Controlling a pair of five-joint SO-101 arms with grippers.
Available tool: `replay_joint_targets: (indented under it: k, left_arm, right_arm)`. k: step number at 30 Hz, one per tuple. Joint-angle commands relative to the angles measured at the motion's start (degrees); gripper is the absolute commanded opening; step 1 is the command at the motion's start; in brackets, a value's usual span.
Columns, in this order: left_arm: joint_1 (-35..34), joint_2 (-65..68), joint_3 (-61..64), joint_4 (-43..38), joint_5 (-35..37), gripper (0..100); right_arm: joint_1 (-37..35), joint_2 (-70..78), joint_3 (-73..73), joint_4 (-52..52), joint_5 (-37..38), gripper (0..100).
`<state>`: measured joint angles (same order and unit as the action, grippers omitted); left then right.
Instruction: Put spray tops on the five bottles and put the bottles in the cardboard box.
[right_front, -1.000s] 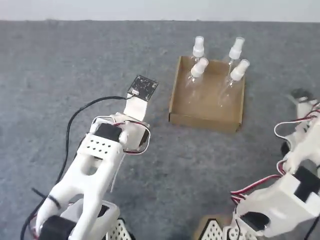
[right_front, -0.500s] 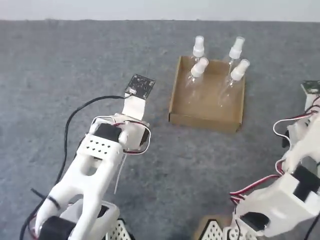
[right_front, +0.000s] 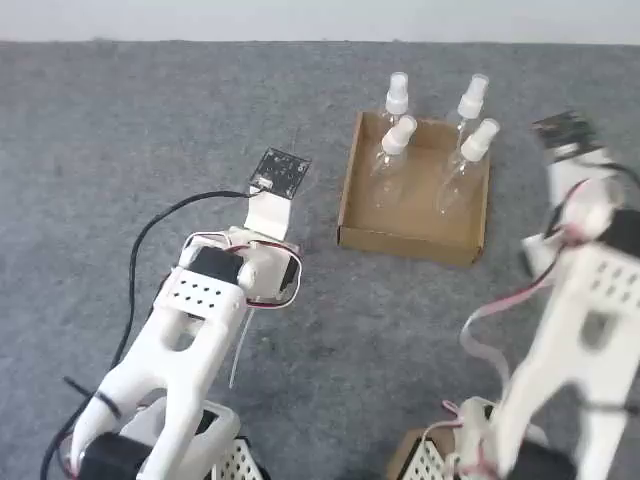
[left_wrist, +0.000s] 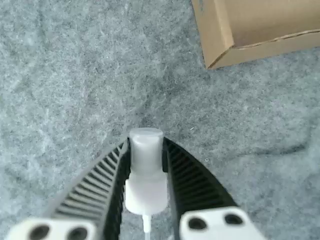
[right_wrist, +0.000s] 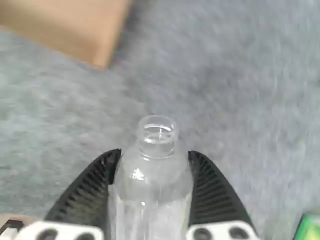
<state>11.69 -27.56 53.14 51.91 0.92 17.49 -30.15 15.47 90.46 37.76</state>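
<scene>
A grey carpeted table (right_front: 120, 120) is stretching under everything, and the two white arms are standing at its near side. The left arm (right_front: 190, 340) is reaching toward the middle of the table, while the right arm (right_front: 585, 330) is rising beside the right-hand side of the cardboard box (right_front: 410, 238). The box is sitting open toward the far side of the table, between the two arms' reach. Two capped bottles (right_front: 387, 165) are resting inside it with their white spray tops pointing away from the arms. Two more capped bottles (right_front: 397, 95) are showing at its far wall, though whether they are sitting inside or just behind it is not clear. In the right wrist view the right gripper (right_wrist: 154, 152) is clamping a clear bottle (right_wrist: 152, 175) by its shoulders. The bottle's neck is gaping open with no top on it, and it is hanging over the carpet with a corner of the box (right_wrist: 60, 25) nearby. In the left wrist view the left gripper (left_wrist: 145, 142) is pinching a white spray top (left_wrist: 145, 175) between its black ribbed fingers (left_wrist: 192, 180). The nozzle end is pointing outward past the fingertips, over bare carpet near a corner of the box (left_wrist: 260, 25). A thin tube is trailing from the top's collar.
</scene>
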Motion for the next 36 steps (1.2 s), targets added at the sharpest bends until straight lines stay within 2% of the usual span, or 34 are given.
replay_joint_targets:
  k: [1, 3, 7, 11, 15, 21, 24, 31, 36]
  left_arm:
    - [-0.53, -6.59, -0.66, -0.09, 0.62, 1]
    - [-0.53, -10.55, -1.19, 1.85, 0.62, 1]
    - [-0.53, -20.75, -5.32, 6.07, 0.62, 1]
    - [-0.53, -28.84, -15.52, 12.92, 0.53, 1]
    - [-3.43, -32.18, -26.07, 17.32, 0.53, 1]
    - [-13.54, -34.37, -31.52, 12.31, 0.79, 1]
    - [-15.82, -36.48, -31.34, 8.97, 4.75, 1]
    - [-15.91, -40.44, -29.67, 7.03, 12.40, 1]
    - [-15.82, -40.44, -21.58, -0.62, 18.37, 1]
  right_arm:
    - [-7.87, -14.55, 6.68, 0.57, -0.53, 0.6]
    - [-12.53, -21.05, 10.46, 1.01, -1.05, 0.6]
    - [-24.57, -29.67, 15.38, -0.04, -7.03, 0.6]
    - [-37.58, -30.11, 17.32, -2.77, -13.63, 0.6]
    - [-47.43, -28.53, 20.84, -11.56, -18.64, 0.6]
    - [-59.82, -27.56, 32.88, -32.31, -19.08, 0.6]
    - [-63.96, -27.82, 37.71, -40.31, -19.08, 0.6]
    - [-68.09, -27.91, 42.02, -45.41, -19.08, 0.6]
    - [-71.69, -27.91, 44.57, -51.74, -19.52, 0.6]
